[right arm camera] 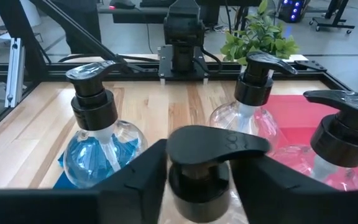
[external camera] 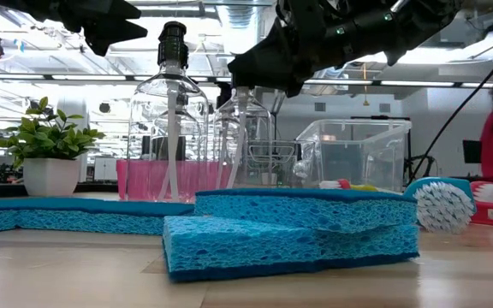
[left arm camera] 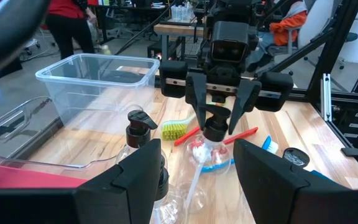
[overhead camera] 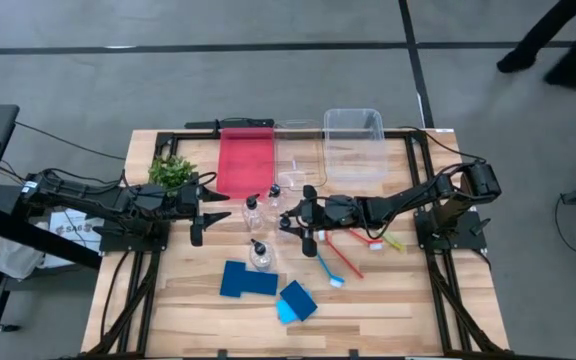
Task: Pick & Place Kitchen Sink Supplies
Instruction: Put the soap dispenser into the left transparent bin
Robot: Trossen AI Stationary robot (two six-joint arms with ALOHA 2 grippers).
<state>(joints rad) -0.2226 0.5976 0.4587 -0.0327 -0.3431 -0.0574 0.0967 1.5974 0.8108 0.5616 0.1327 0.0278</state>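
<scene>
Several clear pump bottles stand mid-table: one (overhead camera: 252, 210) near my left gripper, one (overhead camera: 275, 192) by the red bin, one (overhead camera: 260, 256) nearer the front. My right gripper (right arm camera: 199, 180) reaches in level from the right and is shut on a further bottle (left arm camera: 207, 155). My left gripper (overhead camera: 213, 212) hovers open to the left of the bottles, facing them and touching nothing. A dark blue sponge (overhead camera: 248, 280) and a light blue sponge (overhead camera: 296, 300) lie flat near the front edge. Blue (overhead camera: 330, 268), red (overhead camera: 346, 255) and yellow-green (overhead camera: 388, 240) brushes lie under the right arm. My right gripper pinches the bottle's black pump collar (right arm camera: 197, 186), just under the nozzle head, between its two fingers (left arm camera: 194, 102). The fingers come in level from the table's right side. The bottle stays upright below them, its round body low at the table top.
A red bin (overhead camera: 245, 160) and two clear bins (overhead camera: 353, 135) (overhead camera: 298, 150) stand along the far edge. A small potted plant (overhead camera: 172, 172) sits far left beside my left arm. Bare wood shows at the front corners.
</scene>
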